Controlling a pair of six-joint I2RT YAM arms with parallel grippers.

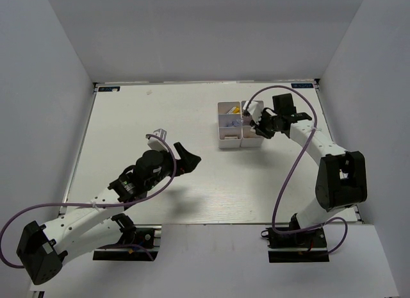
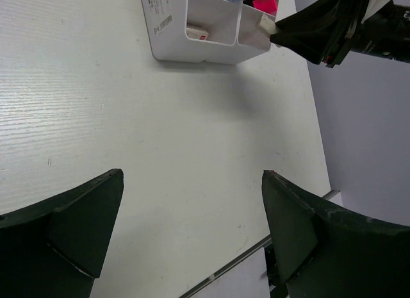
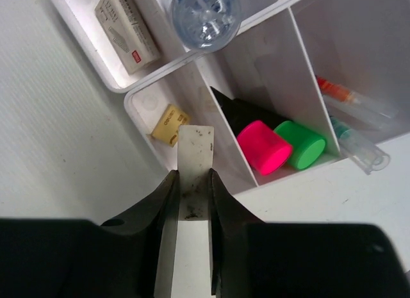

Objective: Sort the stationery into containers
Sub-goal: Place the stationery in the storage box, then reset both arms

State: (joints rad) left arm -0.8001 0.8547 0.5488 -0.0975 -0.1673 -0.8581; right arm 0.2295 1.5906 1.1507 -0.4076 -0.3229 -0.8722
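The right gripper (image 3: 192, 189) is clamped on a smudged white eraser (image 3: 195, 147), holding it over the rim of the white box (image 3: 138, 99). At the eraser's 10 o'clock a tan eraser (image 3: 170, 124) lies in a compartment. At 3 o'clock stand a pink highlighter (image 3: 264, 147) and a green highlighter (image 3: 302, 143). Slim pens (image 3: 355, 128), I think, lie beyond. The left gripper (image 1: 182, 158) hangs with jaws wide apart over the table (image 1: 128, 118), at the box's 8 o'clock.

Eraser (image 3: 195, 150) in right pincer (image 3: 191, 177), just above box (image 3: 132, 103)
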